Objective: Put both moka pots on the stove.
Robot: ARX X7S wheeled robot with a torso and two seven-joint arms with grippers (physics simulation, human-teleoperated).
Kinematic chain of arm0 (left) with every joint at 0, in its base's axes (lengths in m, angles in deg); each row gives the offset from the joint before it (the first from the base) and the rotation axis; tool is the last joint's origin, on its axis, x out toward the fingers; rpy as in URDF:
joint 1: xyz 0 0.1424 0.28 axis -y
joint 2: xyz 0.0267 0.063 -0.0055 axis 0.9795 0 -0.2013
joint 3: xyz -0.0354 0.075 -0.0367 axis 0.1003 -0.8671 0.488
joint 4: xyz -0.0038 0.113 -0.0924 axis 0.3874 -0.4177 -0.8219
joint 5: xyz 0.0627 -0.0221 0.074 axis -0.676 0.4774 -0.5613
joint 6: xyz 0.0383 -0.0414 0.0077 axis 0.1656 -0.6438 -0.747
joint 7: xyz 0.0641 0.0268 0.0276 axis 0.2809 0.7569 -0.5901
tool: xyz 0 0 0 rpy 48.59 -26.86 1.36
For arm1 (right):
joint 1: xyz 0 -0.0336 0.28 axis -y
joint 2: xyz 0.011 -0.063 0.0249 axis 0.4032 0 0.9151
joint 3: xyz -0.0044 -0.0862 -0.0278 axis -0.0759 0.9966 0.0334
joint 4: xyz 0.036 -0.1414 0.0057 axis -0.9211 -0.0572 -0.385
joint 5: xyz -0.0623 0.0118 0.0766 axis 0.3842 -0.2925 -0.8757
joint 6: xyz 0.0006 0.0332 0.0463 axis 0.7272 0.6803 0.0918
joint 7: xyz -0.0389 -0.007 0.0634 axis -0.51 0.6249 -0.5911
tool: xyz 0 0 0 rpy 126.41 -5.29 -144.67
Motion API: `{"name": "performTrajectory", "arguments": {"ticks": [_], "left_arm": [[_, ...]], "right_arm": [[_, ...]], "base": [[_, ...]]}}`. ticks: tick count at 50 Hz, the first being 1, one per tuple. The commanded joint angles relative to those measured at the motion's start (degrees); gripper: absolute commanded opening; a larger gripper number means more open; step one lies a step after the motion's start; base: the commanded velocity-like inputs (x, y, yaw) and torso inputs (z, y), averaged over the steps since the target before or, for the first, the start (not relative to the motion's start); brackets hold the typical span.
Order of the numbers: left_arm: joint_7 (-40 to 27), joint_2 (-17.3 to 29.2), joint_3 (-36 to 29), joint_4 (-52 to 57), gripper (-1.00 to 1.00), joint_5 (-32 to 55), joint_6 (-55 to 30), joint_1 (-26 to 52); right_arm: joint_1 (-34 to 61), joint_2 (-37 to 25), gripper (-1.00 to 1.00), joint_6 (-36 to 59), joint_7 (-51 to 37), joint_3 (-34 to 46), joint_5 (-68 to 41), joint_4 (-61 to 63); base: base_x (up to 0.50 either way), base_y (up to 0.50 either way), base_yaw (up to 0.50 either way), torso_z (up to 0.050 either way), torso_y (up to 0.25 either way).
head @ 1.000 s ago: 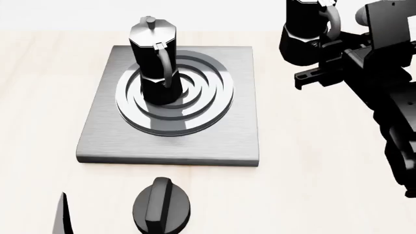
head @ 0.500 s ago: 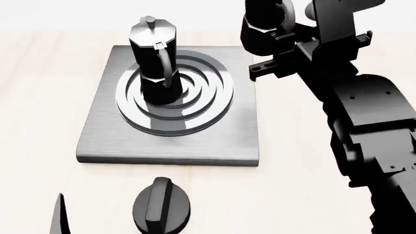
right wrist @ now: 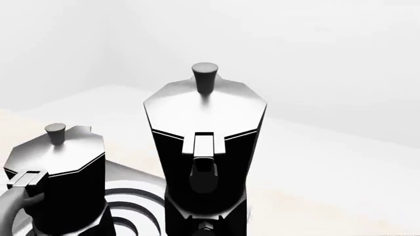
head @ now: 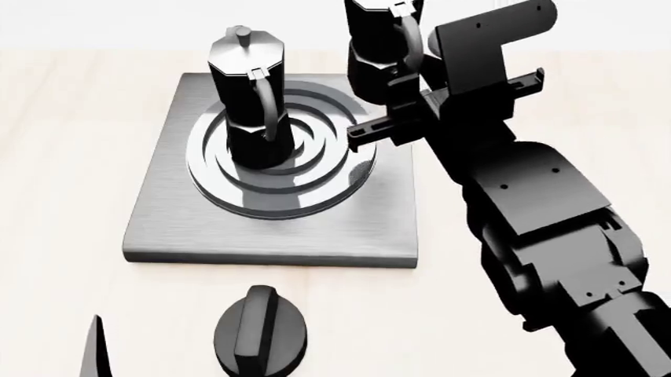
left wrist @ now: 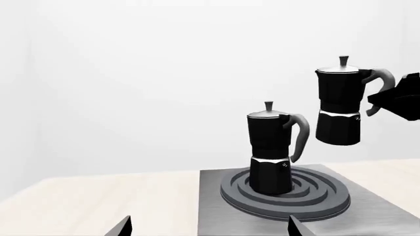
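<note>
Now, pots: two tall faceted glossy black moka pots.
On burner: one pot (head: pixel 248 98) upright on the flat grey metal stove (head: pixel 168 212).
Lifted: second pot (left wrist: pixel 341 101) above the stove's edge, its handle clamped by the right gripper (head: pixel 404 75).
Left gripper: fingertips (left wrist: pixel 121 227) apart, empty.
Knob: one squat black knob (head: pixel 260 334).

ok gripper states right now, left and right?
Left gripper: open, holding nothing.
Right gripper: closed on the raised moka pot by its handle.

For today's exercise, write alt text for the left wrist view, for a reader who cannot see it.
One moka pot stands upright on the ring burner of the grey stove. A second moka pot hangs in the air beside it, higher up, held at its handle by a dark end effector entering from the edge.
</note>
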Motion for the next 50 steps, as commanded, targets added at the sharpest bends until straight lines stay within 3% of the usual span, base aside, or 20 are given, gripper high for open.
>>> {"name": "performTrajectory", "arguments": {"ticks": [1,50], "left_arm": [[-0.1,0.0,-0.1,-0.1,1.00,-0.1,0.3,-0.2],[-0.5,0.5,-0.2,0.0,1.00,0.4,0.6,-0.2]], "right_arm": [[-0.7,0.8,-1.00,-0.1,-2.7,-1.6,2.4,2.5],[-6.1,8.2,-1.00,-3.3,2.5,-3.3,1.1,-6.7]], "base": [[0.00,0.00,0.00,0.015,0.010],[0.00,0.00,0.00,0.000,0.001]]}}
